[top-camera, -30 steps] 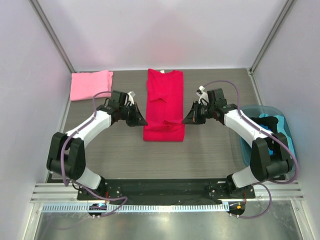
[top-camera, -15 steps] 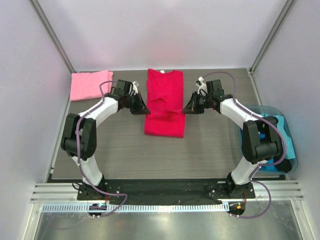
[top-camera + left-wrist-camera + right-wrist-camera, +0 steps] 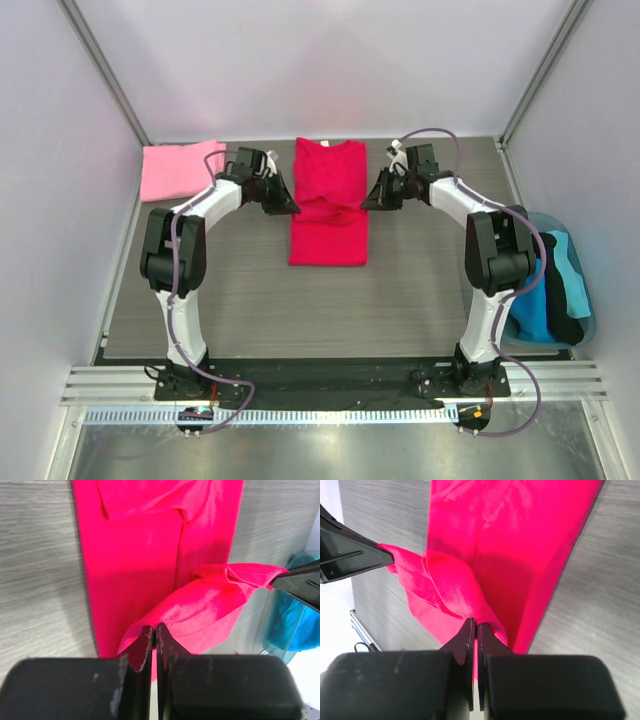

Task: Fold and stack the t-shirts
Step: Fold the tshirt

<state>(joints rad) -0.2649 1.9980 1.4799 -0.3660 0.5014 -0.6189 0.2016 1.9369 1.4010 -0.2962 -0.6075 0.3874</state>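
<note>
Two robot arms meet over the grey bench (image 3: 410,290), the left pincer (image 3: 287,207) and right pincer (image 3: 367,203) each clamped on a raised fold at opposite edges of the crimson t-shirt (image 3: 328,240), which lies lengthwise mid-bench. The folded pink t-shirt (image 3: 180,170) sits apart in the far-left corner.

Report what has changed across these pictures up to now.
Both arms reached farther toward the far wall. The left tool and right tool, each shut on a corner of the red t-shirt, carried its lifted hem farther over the shirt, so the near fold drew back. No grip visibly changed. The pink t-shirt stayed put.
</note>
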